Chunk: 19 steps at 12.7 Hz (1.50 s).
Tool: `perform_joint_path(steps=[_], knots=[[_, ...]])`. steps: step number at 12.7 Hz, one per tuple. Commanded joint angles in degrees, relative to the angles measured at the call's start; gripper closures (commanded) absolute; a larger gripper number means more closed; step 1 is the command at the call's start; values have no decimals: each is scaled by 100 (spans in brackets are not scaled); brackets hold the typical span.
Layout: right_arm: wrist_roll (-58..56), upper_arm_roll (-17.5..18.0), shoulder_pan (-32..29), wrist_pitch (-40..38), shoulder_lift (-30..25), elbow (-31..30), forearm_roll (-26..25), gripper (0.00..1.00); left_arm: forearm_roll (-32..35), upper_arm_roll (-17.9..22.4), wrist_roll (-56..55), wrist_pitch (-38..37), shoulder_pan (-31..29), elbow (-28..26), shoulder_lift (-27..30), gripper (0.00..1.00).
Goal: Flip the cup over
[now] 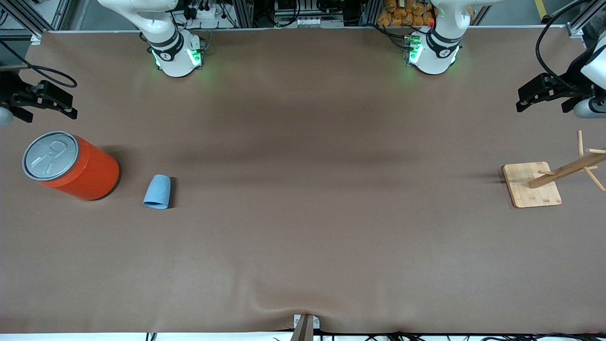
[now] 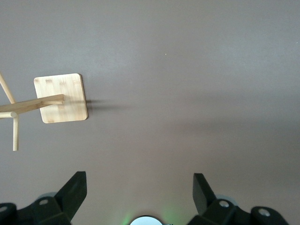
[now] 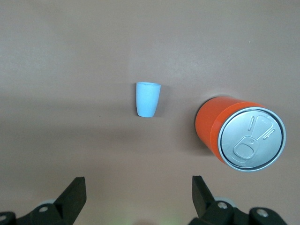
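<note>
The cup point(image 1: 157, 192), a small light-blue tumbler, appears to lie on its side on the brown table, mouth toward the front camera, beside the orange can point(image 1: 71, 166). It also shows in the right wrist view point(image 3: 148, 100), apart from the open fingers. My right gripper point(image 1: 47, 106) is open and empty, in the air at the right arm's end of the table, over the table by the can. My left gripper point(image 1: 544, 99) is open and empty in the air at the left arm's end, near the wooden stand. The open gripper ends also show in the wrist views point(image 2: 139, 187) point(image 3: 139, 187).
The big orange can with a grey pull-tab lid point(image 3: 243, 136) stands upright beside the cup, toward the right arm's end. A wooden peg stand on a square bamboo base point(image 1: 532, 184) stands at the left arm's end; it shows in the left wrist view point(image 2: 61, 97).
</note>
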<state>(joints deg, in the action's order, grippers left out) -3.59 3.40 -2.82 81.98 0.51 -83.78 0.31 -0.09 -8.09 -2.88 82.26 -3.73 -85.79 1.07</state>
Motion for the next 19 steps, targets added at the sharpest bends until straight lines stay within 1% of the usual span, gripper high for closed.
perform_joint_path(steps=[1,3,10,15,19], knots=[[-54,2,10,3,-131,-130,-84,0,-70,-70,-3,-44,-31,1,17,0],[-54,2,10,2,-131,-130,-84,0,-26,-96,-28,-44,39,45,-132,0],[-54,-6,-8,2,-131,-130,-75,0,-43,-26,68,18,-66,36,-150,0],[-46,-6,-8,-6,-131,-130,-67,0,-43,-17,68,9,-66,1,-274,0],[-37,-15,-25,-24,-113,-121,-58,0,-35,-17,68,9,-268,-78,-274,0]])
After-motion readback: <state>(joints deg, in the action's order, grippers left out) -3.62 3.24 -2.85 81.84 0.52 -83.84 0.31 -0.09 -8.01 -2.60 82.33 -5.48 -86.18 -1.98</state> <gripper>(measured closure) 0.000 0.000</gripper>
